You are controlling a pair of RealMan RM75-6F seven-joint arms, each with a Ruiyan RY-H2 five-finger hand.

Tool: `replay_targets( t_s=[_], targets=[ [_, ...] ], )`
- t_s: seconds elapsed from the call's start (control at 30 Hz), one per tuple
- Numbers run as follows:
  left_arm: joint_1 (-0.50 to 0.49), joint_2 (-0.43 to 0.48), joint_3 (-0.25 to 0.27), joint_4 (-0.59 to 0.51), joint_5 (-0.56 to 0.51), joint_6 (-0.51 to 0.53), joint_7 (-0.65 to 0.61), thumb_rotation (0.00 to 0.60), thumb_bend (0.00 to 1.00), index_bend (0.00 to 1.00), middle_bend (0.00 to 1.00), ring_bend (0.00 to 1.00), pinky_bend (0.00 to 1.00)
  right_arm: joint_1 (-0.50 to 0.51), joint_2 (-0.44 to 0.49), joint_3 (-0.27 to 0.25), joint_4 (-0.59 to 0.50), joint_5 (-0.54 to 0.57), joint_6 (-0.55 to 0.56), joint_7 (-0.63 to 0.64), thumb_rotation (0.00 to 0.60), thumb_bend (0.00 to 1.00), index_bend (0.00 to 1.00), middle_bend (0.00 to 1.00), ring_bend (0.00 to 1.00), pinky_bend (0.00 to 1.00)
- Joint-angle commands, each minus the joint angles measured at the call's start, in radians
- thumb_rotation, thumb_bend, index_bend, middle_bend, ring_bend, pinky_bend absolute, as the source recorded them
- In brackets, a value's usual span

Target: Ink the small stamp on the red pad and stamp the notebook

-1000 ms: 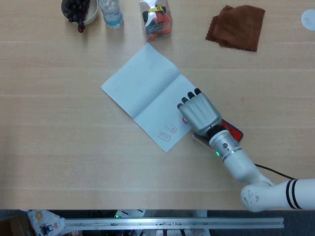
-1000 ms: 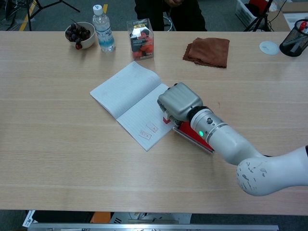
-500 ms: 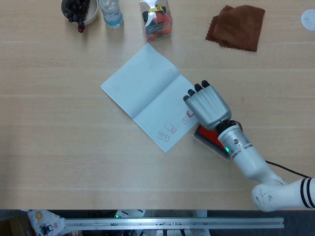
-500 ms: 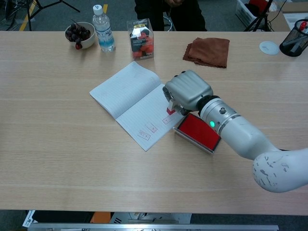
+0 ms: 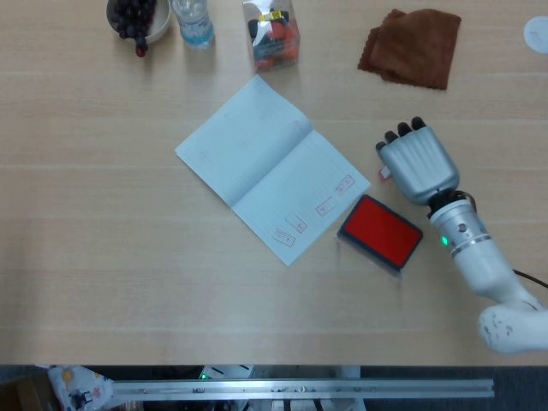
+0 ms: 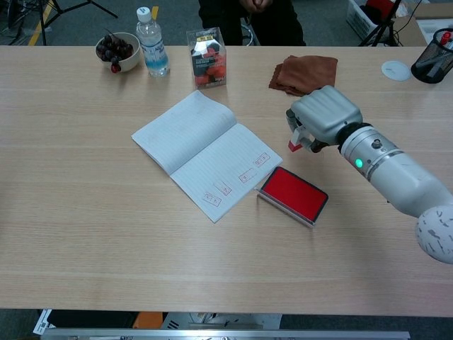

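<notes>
- The right hand (image 5: 417,159) is off the notebook (image 5: 265,167) and now sits over bare table at about 3 o'clock of it, well apart from the page it pressed a second ago.
- The small stamp (image 6: 295,142) travels with it, pinched under the fingers and lifted clear of the paper.
- The red pad (image 5: 380,233), earlier half hidden beneath the forearm, now lies fully uncovered at about 7 o'clock of the hand.
- A fourth red mark (image 5: 344,184) shows on the right-hand page, near its edge, where three marks stood before.
</notes>
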Motion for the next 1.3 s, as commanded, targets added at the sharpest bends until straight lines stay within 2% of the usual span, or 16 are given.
replay_targets(
  t_s=[0.03,0.53,0.93,1.3],
  targets=[
    [-0.001,-0.001,0.001,-0.001,0.001,-0.002,0.003,0.6,0.27,0.04,0.03,0.03,0.06,-0.009,-0.004,-0.006,0.038,0.006,-0.015,0.029,0.6,0.37,0.6,0.47,0.33,0.29],
    [-0.002,-0.003,0.002,0.0,-0.004,-0.007,0.003,0.6,0.27,0.04,0.03,0.03,0.06,-0.023,-0.062,0.0,0.168,0.006,-0.055,0.101,0.6,0.37,0.6,0.47,0.33,0.29],
    [-0.001,-0.003,0.003,0.002,-0.004,-0.005,0.002,0.6,0.27,0.04,0.03,0.03,0.06,-0.03,-0.074,0.001,0.193,-0.002,-0.066,0.11,0.6,0.36,0.57,0.46,0.33,0.29],
    [0.0,-0.002,0.004,0.003,-0.002,-0.004,0.001,0.6,0.27,0.04,0.03,0.03,0.06,-0.035,-0.069,0.003,0.183,0.009,-0.072,0.097,0.6,0.36,0.48,0.42,0.33,0.29]
  ],
)
